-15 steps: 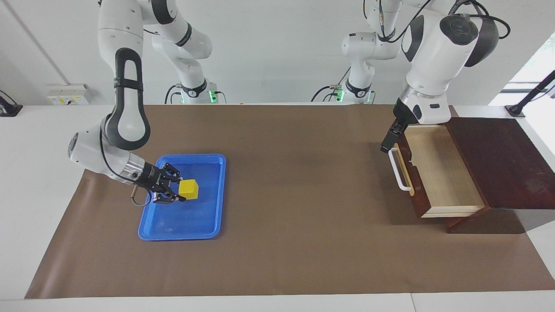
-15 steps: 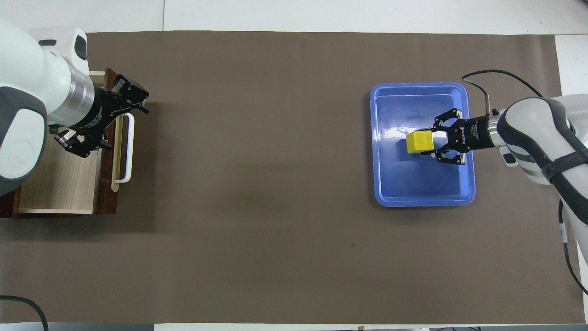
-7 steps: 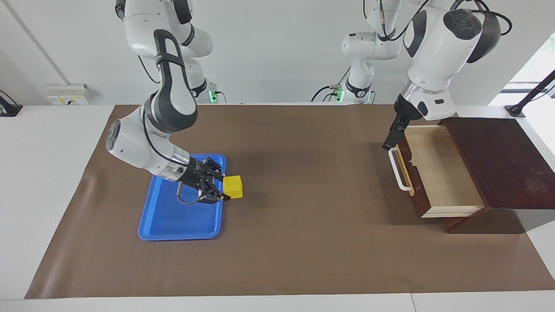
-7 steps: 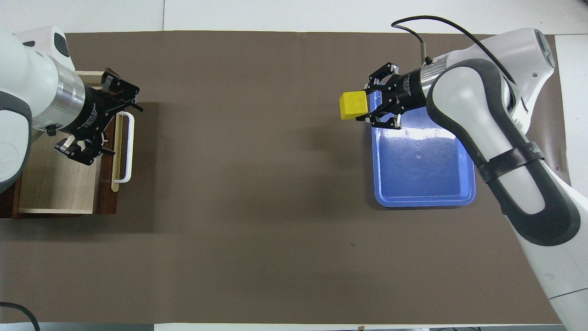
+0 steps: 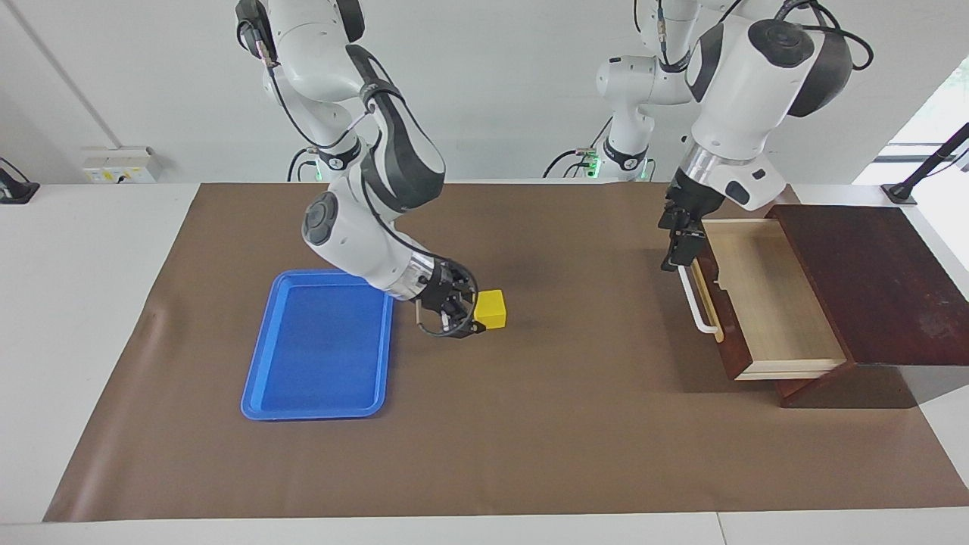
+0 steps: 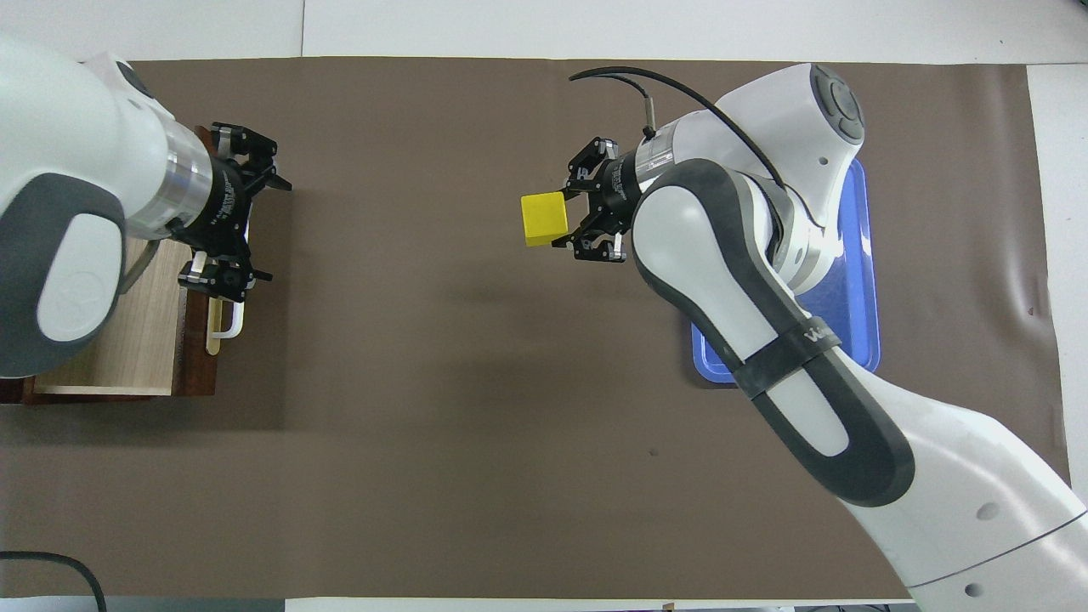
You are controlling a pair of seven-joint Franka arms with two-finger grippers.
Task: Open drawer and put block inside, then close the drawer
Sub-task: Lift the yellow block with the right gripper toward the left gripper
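yellow block (image 5: 490, 309), blue tray (image 5: 318, 348), reddish-brown drawer (image 5: 727, 325), brown mat (image 5: 530, 424)

The table (image 5: 91, 318) carries a brown mat (image 5: 530, 424), with a blue tray (image 5: 261, 393) at nine o'clock and a dark wooden box (image 5: 870, 280) at three.

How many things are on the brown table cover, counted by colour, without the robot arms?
Yellow: 1, the small yellow cube, held up in a gripper.
Blue: 1, the blue plastic tray.
Dark reddish-brown: 1, the wooden box with open drawer.
Total: 3.
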